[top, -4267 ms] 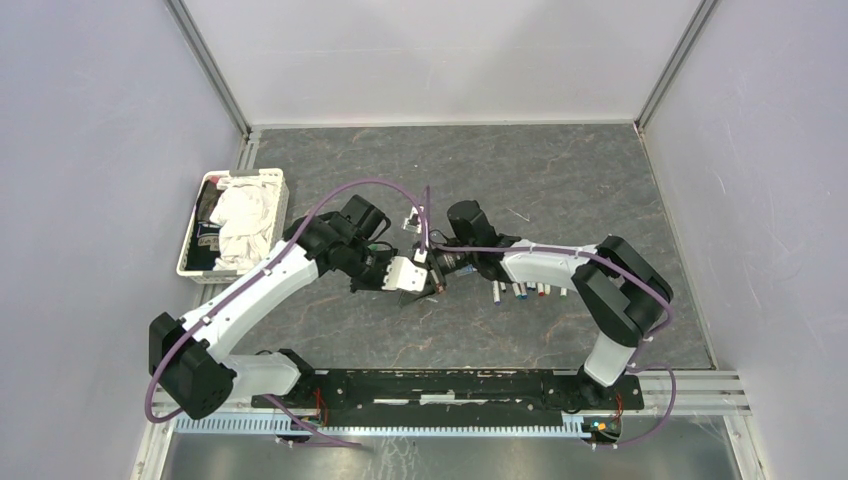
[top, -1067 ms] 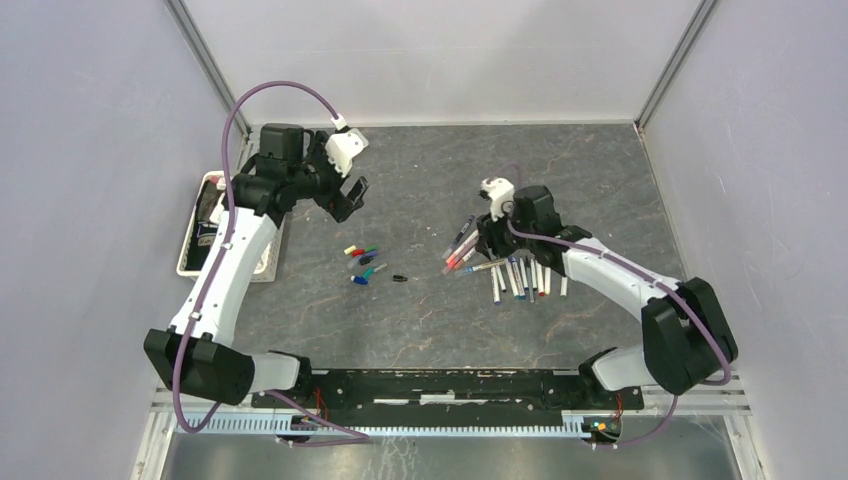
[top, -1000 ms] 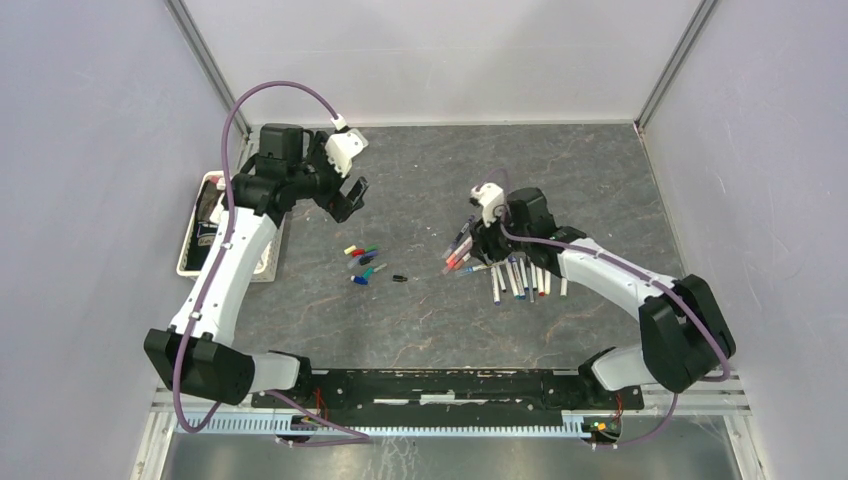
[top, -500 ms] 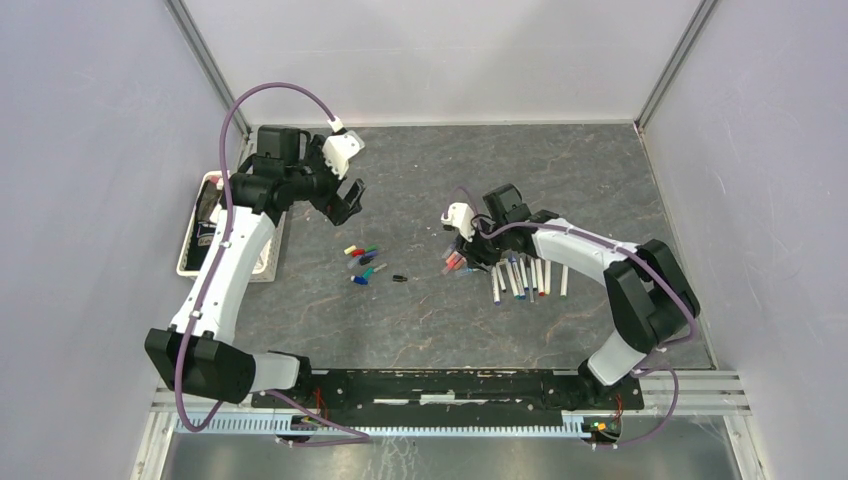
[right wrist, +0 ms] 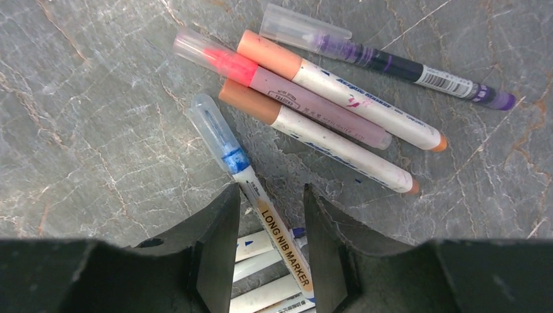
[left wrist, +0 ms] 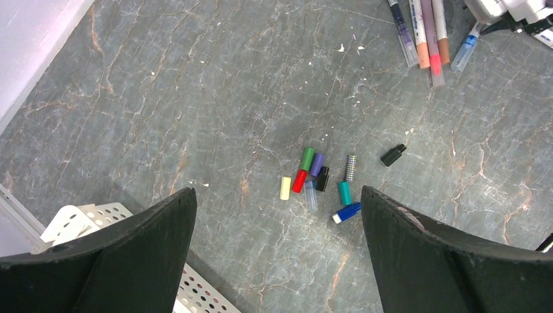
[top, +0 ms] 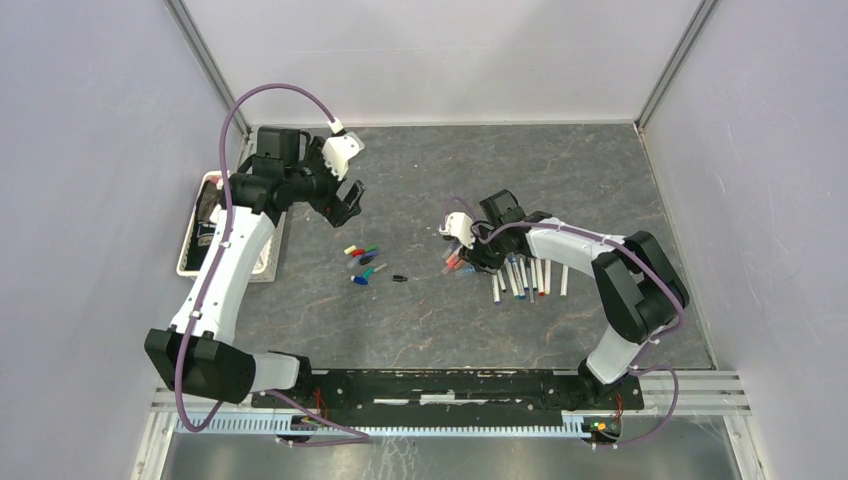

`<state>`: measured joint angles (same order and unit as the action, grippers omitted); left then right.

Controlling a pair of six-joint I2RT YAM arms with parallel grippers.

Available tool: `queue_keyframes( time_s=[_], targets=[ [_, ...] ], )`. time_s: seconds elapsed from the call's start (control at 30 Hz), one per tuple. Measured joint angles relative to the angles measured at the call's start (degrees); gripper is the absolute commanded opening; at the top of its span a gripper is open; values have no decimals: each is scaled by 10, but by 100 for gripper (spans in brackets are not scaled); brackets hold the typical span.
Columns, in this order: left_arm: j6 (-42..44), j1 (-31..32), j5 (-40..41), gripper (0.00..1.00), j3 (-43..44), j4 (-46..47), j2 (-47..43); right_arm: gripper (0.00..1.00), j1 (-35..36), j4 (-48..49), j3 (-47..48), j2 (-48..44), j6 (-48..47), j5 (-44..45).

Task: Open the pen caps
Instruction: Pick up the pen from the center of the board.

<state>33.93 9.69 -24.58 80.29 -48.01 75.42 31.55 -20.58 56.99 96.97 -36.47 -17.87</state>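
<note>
Grey marbled tabletop [top: 600,170], right of centre: straddled the blue pen [right wrist: 236,163] with the right gripper [right wrist: 270,195], jaws narrow but not yet pinching, clear cap [right wrist: 210,124] on. Held the left gripper [left wrist: 277,215] wide and empty, well apart to the left, above the loose caps [left wrist: 319,177]. Looked liable to squeeze the round barrel out sideways, or drag along the orange-capped pens [right wrist: 270,57] just beside it.

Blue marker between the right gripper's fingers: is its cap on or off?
On. The right wrist view shows the blue marker with its clear cap covering the blue tip.
</note>
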Motion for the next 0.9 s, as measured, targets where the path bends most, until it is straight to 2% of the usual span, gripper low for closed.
queue_keyframes(
  time_s=[0.1, 0.23, 0.47, 0.57, 0.9],
  targets=[
    [0, 0, 0, 100, 0, -2, 0, 43, 1, 2, -1, 10, -3, 5],
    [0, 0, 0, 100, 0, -4, 0, 35, 8, 7, -3, 18, -7, 26],
    [0, 0, 0, 100, 0, -13, 0, 19, 22, 21, -10, 15, -10, 51],
    [0, 0, 0, 100, 0, -16, 0, 8, 22, 25, -11, 14, -13, 54],
    [0, 0, -3, 100, 0, -28, 0, 2, 29, 36, -11, -19, -23, 65]
  ],
)
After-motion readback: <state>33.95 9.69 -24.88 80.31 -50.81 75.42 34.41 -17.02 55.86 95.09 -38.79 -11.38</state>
